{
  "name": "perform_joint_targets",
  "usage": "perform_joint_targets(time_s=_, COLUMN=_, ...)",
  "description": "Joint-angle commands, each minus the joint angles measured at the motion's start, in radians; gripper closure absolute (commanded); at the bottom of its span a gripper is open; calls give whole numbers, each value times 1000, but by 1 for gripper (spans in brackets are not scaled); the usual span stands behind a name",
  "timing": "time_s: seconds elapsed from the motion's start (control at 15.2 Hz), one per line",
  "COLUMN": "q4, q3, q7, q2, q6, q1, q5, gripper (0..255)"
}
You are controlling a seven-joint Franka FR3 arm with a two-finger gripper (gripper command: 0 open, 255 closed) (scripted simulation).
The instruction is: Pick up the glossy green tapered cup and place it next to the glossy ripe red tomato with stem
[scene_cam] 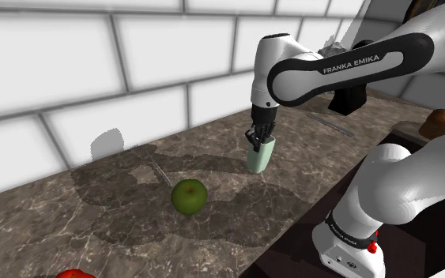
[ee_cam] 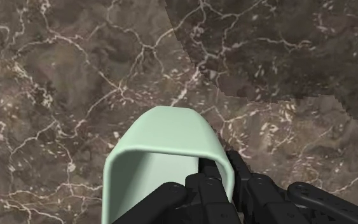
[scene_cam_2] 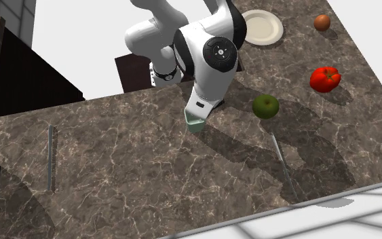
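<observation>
The pale green tapered cup point(scene_cam: 260, 155) hangs tilted just above the dark marble counter point(scene_cam: 94, 213), and my gripper point(scene_cam: 260, 136) is shut on its rim from above. In the wrist view one black finger point(ee_cam: 212, 184) sits inside the cup point(ee_cam: 165, 149) and the other outside, clasping its wall. The second exterior view has the cup point(scene_cam_2: 195, 122) poking out under the arm's white wrist. The red tomato point(scene_cam_2: 325, 79) lies far off toward that view's right, and it sits at the shoulder view's bottom-left edge point(scene_cam: 74, 274).
A green apple point(scene_cam: 189, 196) point(scene_cam_2: 266, 106) lies between the cup and the tomato. A white plate point(scene_cam_2: 262, 27) and a brown round thing point(scene_cam_2: 322, 22) sit beyond. Thin metal utensils point(scene_cam_2: 282, 163) point(scene_cam_2: 50, 156) lie on the counter. A tiled wall point(scene_cam: 94, 71) backs it.
</observation>
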Motion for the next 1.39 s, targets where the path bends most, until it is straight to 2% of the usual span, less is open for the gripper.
perform_joint_targets(time_s=0.0, q4=0, q3=0, q7=0, q2=0, q6=0, q1=0, q5=0, gripper=255)
perform_joint_targets(time_s=0.13, q4=0, q3=0, q7=0, q2=0, q6=0, q1=0, q5=0, gripper=255)
perform_joint_targets(time_s=1.32, q4=209, q3=-9, q7=0, q2=-51, q6=-260, q1=-2, q5=-6, gripper=255)
